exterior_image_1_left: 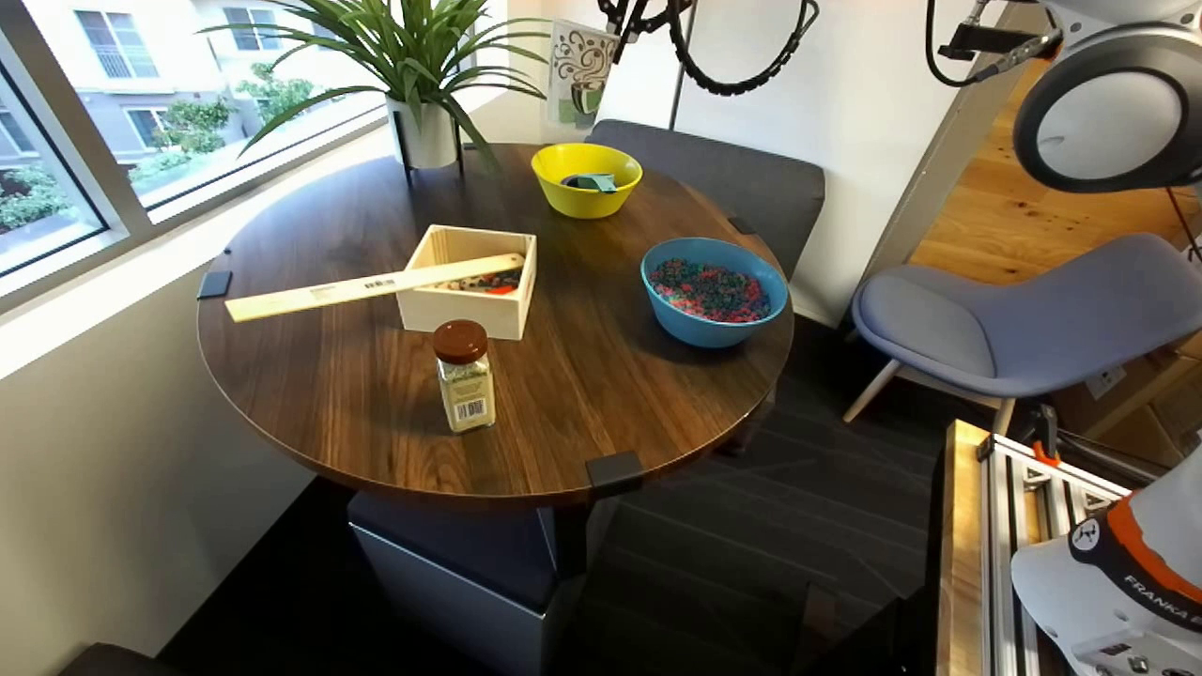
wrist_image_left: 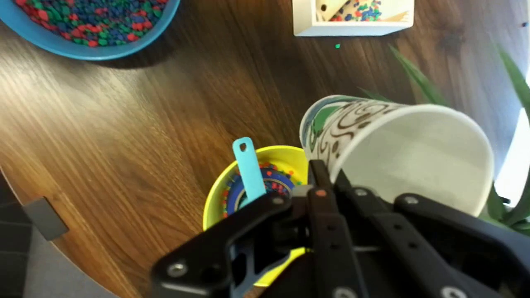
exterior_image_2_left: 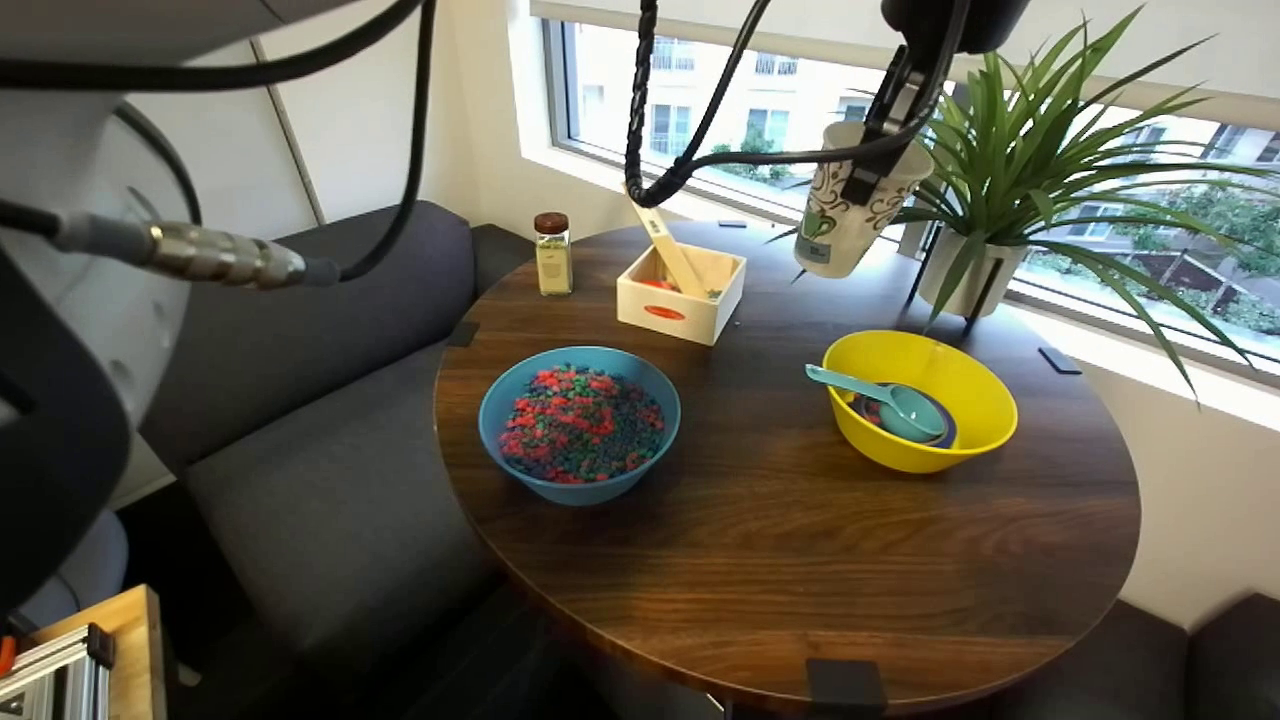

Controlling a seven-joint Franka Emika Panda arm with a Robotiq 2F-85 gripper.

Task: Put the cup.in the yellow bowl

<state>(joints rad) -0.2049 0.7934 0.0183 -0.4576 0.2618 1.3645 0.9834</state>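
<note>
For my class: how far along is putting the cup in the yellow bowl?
Done: the cup is clear of the table, pinched at its wall by the gripper. In hand: it hangs tilted in midair. Left: it is not yet inside the yellow bowl, so aligning, lowering and releasing probably remain.

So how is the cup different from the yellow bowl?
The cup is whitish with brown swirls; the yellow bowl is plain yellow. The cup hangs in the air, pinched by the gripper; the yellow bowl sits on the table. The cup looks narrower than the yellow bowl. The cup's inside looks bare where it shows; the yellow bowl holds a light-blue spoon. Both are round and open at the top.
</note>
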